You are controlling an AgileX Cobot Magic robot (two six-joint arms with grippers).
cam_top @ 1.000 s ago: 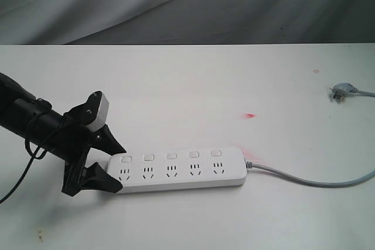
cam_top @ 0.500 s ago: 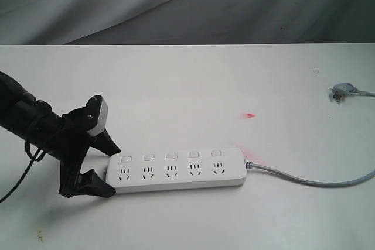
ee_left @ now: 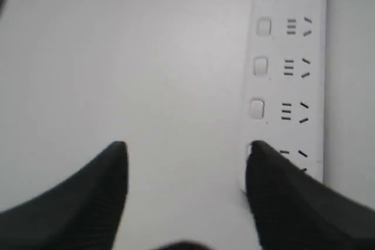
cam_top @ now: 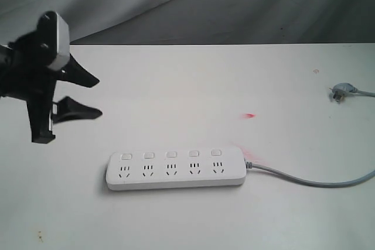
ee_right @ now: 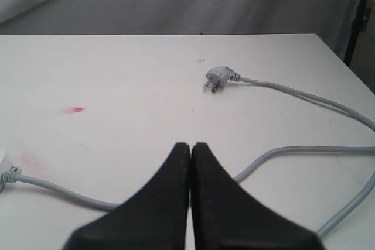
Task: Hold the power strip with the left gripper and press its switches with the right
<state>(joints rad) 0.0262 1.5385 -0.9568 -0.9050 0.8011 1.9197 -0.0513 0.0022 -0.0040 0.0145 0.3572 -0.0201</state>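
The white power strip [cam_top: 176, 170] lies flat on the table near the front, its grey cord [cam_top: 304, 181] leaving its right end. Five small switches [cam_top: 171, 154] run along its far edge above the sockets. My left gripper [cam_top: 98, 96] hangs open well above and to the left of the strip, touching nothing. In the left wrist view the power strip [ee_left: 290, 68] lies beside one fingertip [ee_left: 266, 168], and the left gripper [ee_left: 186, 156] has only bare table between its jaws. My right gripper [ee_right: 191, 146] is shut and empty, out of the exterior view.
The small grey plug [cam_top: 341, 92] rests at the table's far right, with its cord [ee_right: 304, 95] looping toward the front in the right wrist view. A red mark [cam_top: 250, 115] stains the table behind the strip. Grey cloth hangs behind the table's back edge.
My left gripper has let go of the strip's left end and risen up and back to the left, still open. The power strip has stayed in place.
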